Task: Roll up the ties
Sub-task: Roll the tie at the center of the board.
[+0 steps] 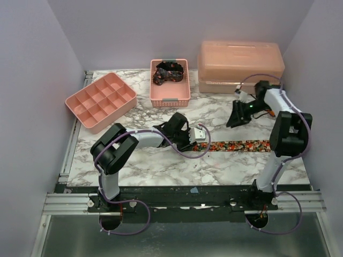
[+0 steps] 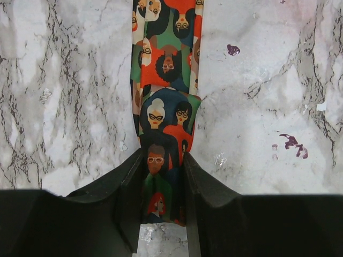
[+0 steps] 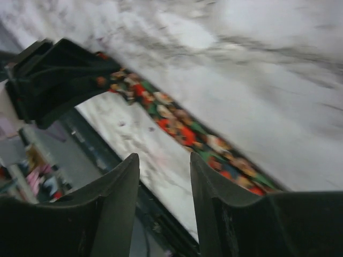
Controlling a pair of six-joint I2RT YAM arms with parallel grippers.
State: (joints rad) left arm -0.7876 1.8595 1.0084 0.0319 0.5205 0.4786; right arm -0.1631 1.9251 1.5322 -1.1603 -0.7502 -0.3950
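Left end effector (image 2: 162, 163) pinches one end of the printed tie (image 1: 238, 145), which lies flat across the marble bench (image 1: 161, 163). Right end effector (image 3: 163, 158) hangs above the tie, jaws apart and empty. With the far end unheld, the roll may skew or bunch, or the fabric may slip free.

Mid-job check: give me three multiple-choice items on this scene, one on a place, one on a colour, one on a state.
1. The dark tie lies: A in the basket; B on the lidded box; C flat on the table.
2. The basket is: A blue; B pink; C green.
3. The left pincer is: A open, empty; B shut on the basket; C shut on the printed tie.
Key: 1 A, it sits bunched inside; 2 B, its walls are pink; 3 C, both fingers press the tie's end.
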